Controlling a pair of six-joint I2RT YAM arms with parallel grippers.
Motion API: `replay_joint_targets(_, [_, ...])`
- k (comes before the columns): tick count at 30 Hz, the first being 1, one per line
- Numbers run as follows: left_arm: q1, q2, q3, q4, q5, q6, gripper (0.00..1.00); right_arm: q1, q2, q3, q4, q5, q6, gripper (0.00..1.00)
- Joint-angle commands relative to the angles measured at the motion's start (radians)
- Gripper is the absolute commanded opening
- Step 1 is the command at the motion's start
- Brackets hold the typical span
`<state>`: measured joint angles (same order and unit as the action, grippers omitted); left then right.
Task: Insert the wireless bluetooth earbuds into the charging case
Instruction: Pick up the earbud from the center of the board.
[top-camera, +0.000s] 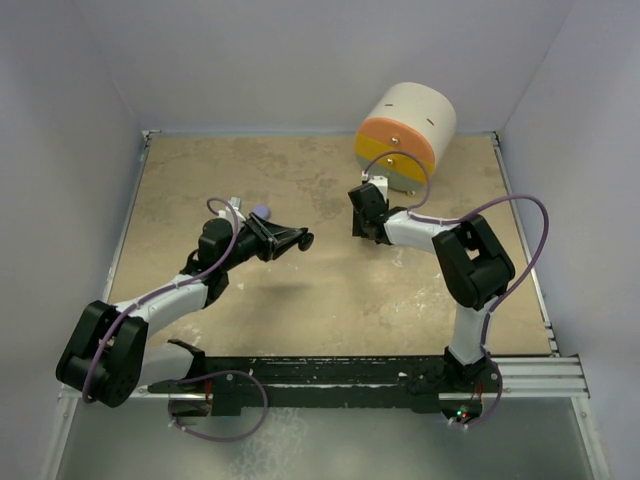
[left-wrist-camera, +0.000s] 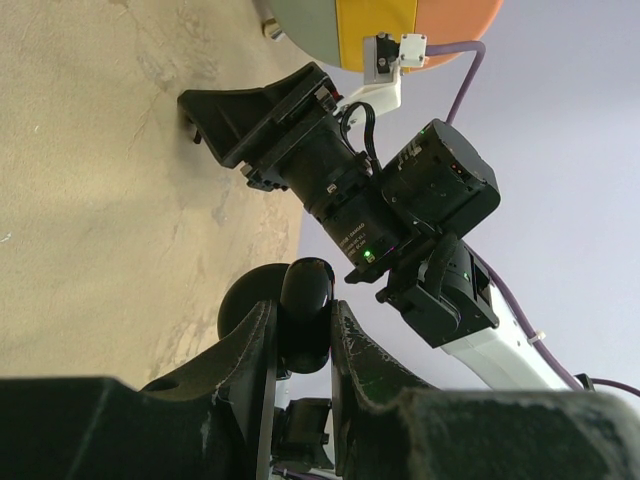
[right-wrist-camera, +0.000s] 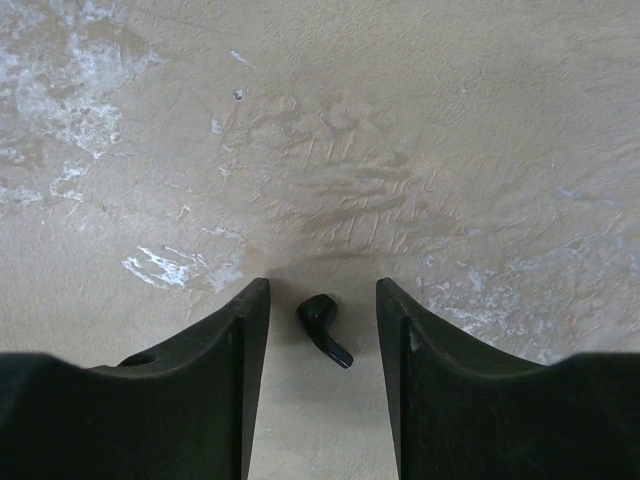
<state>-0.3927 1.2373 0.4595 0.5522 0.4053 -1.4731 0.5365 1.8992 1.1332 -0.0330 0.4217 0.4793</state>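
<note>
A black earbud (right-wrist-camera: 322, 325) lies on the tan table top. It sits between the two fingers of my right gripper (right-wrist-camera: 322, 290), which stands open with a gap on each side of the earbud. That right gripper (top-camera: 362, 212) points down at the table, right of centre. My left gripper (left-wrist-camera: 303, 330) is shut on the glossy black charging case (left-wrist-camera: 305, 295). A round black flap (left-wrist-camera: 240, 310) shows behind the case. The left gripper (top-camera: 292, 240) holds the case (top-camera: 304, 240) above the table's middle. A small pale lilac piece (top-camera: 262, 211) lies by the left wrist, too small to identify.
A big cylinder (top-camera: 405, 135) in cream, orange and yellow lies on its side at the back right, close behind the right gripper. The right arm (left-wrist-camera: 400, 200) fills the middle of the left wrist view. Pale walls enclose the table on three sides.
</note>
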Motion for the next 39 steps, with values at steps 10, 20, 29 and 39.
replay_joint_targets(10, [0.006, -0.024, -0.005, 0.045, 0.006, 0.014, 0.0, 0.002, 0.015, -0.036, -0.103, -0.008, -0.036, 0.41])
replay_joint_targets(20, [0.007, -0.029, -0.002, 0.036, 0.007, 0.015, 0.0, 0.002, 0.0, -0.068, -0.09, -0.065, -0.039, 0.35])
replay_joint_targets(29, [0.006, -0.035, 0.0, 0.029, 0.006, 0.016, 0.0, 0.002, -0.027, -0.102, -0.068, -0.112, -0.035, 0.37])
replay_joint_targets(39, [0.007, -0.047, 0.0, 0.017, 0.003, 0.021, 0.0, 0.002, -0.001, -0.103, -0.038, -0.148, -0.05, 0.35])
